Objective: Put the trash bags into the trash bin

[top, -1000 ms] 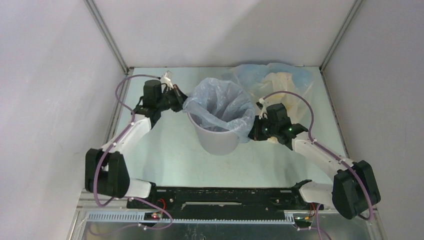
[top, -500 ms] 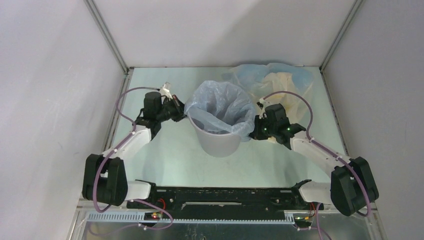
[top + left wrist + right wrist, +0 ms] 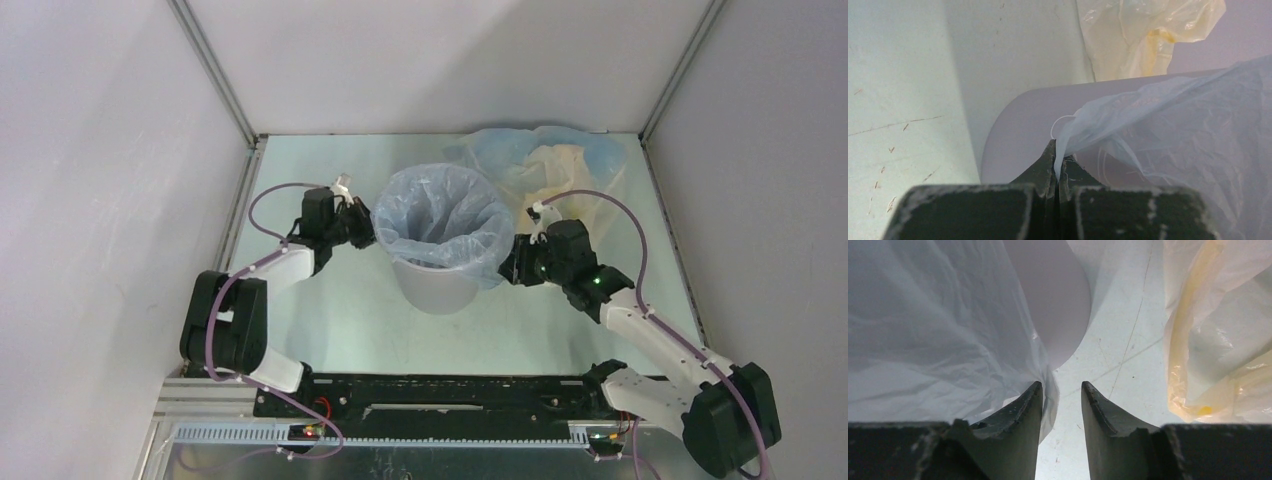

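Note:
The light grey round trash bin stands mid-table with a pale blue-grey trash bag lining it and folded over its rim. My left gripper is at the bin's left side, shut on the bag's edge against the bin wall. My right gripper is at the bin's right side, open, with the bag's hanging edge lying against its left finger. Pale blue and cream-yellow trash bags lie crumpled at the back right.
The cream-yellow bag shows at the right of the right wrist view and at the top of the left wrist view. Grey walls close in the table on three sides.
My left gripper has moved nearer and lower along the bin's left side, still holding the bag edge. My right arm has shifted, its gripper staying at the bin's right side.

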{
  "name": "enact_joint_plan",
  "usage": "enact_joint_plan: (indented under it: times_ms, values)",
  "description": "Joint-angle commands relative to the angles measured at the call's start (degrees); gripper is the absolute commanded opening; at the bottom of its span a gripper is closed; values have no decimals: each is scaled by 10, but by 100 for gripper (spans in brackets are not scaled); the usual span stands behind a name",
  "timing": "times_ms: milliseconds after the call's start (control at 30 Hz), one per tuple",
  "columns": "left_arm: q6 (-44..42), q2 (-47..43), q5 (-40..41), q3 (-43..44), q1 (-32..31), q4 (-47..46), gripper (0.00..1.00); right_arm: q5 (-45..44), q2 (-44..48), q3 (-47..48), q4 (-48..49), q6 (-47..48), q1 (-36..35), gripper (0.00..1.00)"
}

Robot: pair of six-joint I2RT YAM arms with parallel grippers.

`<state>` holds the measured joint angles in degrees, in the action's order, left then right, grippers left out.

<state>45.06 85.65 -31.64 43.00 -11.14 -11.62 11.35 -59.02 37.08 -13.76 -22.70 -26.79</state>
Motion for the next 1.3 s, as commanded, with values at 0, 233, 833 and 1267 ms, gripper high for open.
enact_joint_plan:
  times_ms: [0,233,833,1267]
  values:
    - [-3,-8,6,5,-2,-32,0,13,-18,-10,30,4,-8,39]
    - [3,-31,-4,3,-2,-28,0,-28,-87,-9,39,5,-6,40]
    - [-38,41,32,12,-1,-8,0,-37,13,-23,29,15,1,36]
    - [-56,-2,43,-1,-1,17,0,-22,-97,-23,51,16,16,35]
